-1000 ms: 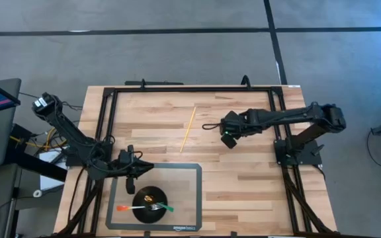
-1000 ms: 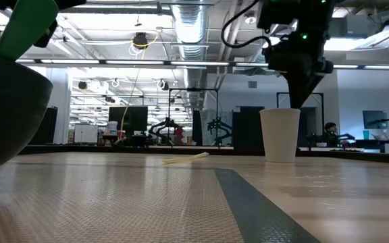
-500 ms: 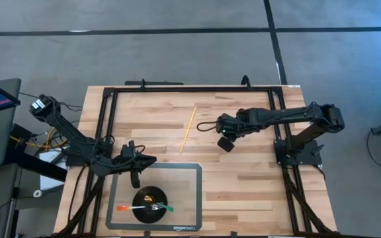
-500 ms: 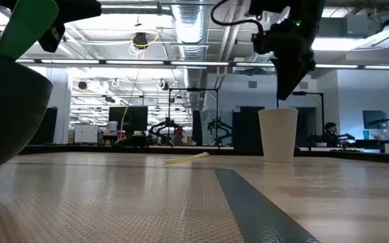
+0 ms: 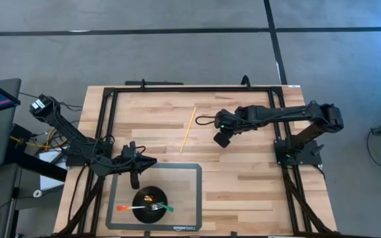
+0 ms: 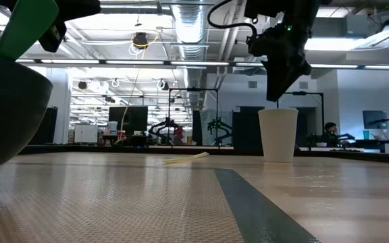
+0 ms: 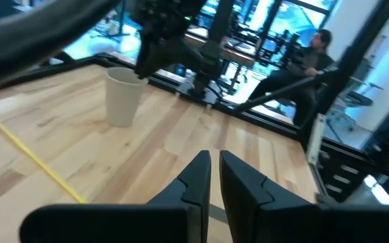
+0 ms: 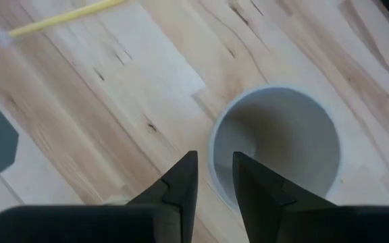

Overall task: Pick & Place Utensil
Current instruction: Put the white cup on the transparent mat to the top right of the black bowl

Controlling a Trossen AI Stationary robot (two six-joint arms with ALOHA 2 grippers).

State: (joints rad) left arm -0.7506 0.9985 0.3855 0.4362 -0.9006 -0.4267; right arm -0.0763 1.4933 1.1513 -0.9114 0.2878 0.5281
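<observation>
A white paper cup [image 6: 277, 135] stands upright on the wooden table; its open mouth [image 8: 275, 145] shows in the right wrist view. My right gripper [image 8: 215, 177] hangs over it, pointing down with a narrow gap between the fingers, and hides it in the high view [image 5: 221, 139]. A thin yellow stick [image 5: 188, 129] lies flat to the cup's left. A black bowl [image 5: 149, 197] sits on the grey mat, with orange- and green-handled utensils [image 5: 144, 207] laid across it. My left gripper [image 5: 149, 160] is shut at the mat's far edge and touches nothing.
The grey mat [image 5: 187, 188] covers the near left of the table. A black frame rail [image 5: 190, 88] runs along the far edge and both sides. Bare wood [image 5: 243, 185] lies to the mat's right. A person sits beyond the table [image 7: 316, 61].
My right gripper has moved toward the table's left and now hangs over the cup. My left gripper has barely moved. The cup, stick and bowl have stayed put.
</observation>
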